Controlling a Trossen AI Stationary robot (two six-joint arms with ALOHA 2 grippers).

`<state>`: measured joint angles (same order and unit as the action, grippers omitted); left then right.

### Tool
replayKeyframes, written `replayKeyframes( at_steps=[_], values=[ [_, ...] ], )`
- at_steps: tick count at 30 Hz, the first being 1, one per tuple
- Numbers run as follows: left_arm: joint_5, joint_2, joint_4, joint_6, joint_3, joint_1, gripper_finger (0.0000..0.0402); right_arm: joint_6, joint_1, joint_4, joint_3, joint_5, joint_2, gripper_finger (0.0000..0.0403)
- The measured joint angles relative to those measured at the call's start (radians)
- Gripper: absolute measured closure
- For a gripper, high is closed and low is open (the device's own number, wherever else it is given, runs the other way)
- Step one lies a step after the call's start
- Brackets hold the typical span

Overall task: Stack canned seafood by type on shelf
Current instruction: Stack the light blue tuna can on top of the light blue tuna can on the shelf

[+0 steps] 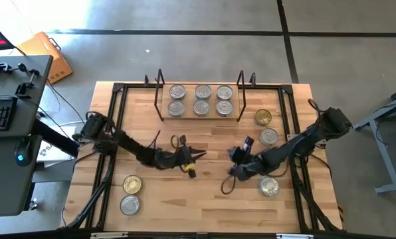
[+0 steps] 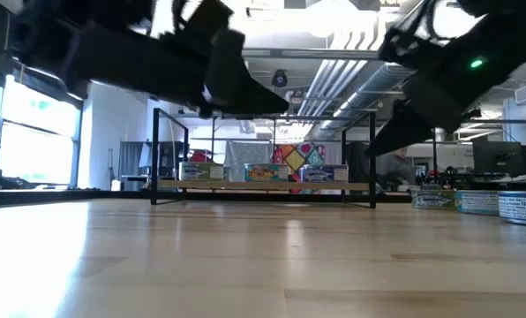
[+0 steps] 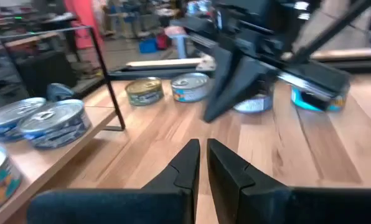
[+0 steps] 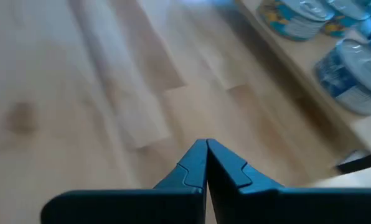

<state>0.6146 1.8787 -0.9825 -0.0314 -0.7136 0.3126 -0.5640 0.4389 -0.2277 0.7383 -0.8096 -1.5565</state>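
The shelf stands at the table's far middle, a light board in a black wire frame, and several silver-topped tins sit on it in two rows. Loose tins rest on the table: a gold-topped one and three more at the right, a gold-topped one and a silver one at the near left. My left gripper hovers over the table's middle, shut and holding nothing. My right gripper hangs just to its right, shut, also with nothing in it.
The black table frame runs along the table's sides. The two grippers are close together at mid-table; in the left wrist view the right arm's gripper crosses just ahead. Bare wood lies between the near-left and right-hand tins.
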Motion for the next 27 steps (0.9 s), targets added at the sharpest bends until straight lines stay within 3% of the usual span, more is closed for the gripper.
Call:
replayKeyframes(
  at_steps=[2,6,11,17,23,27],
  values=[
    [-0.052,-0.001,0.018,-0.03,0.0,-0.03,0.0379,0.053,-0.049,-0.002,0.0,0.006,0.001,0.0403],
    [-0.055,-0.002,0.03,-0.103,-0.001,-0.094,0.0379,0.131,-0.172,0.045,0.0,0.101,0.001,0.0396],
    [-0.078,-0.07,0.103,-0.132,0.037,-0.174,0.0379,0.328,-0.313,0.286,0.0,0.281,0.001,0.0365],
    [-0.07,-0.224,0.348,-0.11,0.117,-0.282,0.0379,0.466,-0.461,0.575,0.0,0.541,-0.053,0.0312],
    [-0.119,-0.304,0.326,-0.137,0.178,-0.338,0.0379,0.592,-0.529,0.815,0.0,0.722,-0.188,0.0277],
    [-0.139,-0.313,0.333,-0.194,0.178,-0.313,0.038,0.611,-0.531,0.949,0.0,0.741,-0.263,0.0273]
  ],
)
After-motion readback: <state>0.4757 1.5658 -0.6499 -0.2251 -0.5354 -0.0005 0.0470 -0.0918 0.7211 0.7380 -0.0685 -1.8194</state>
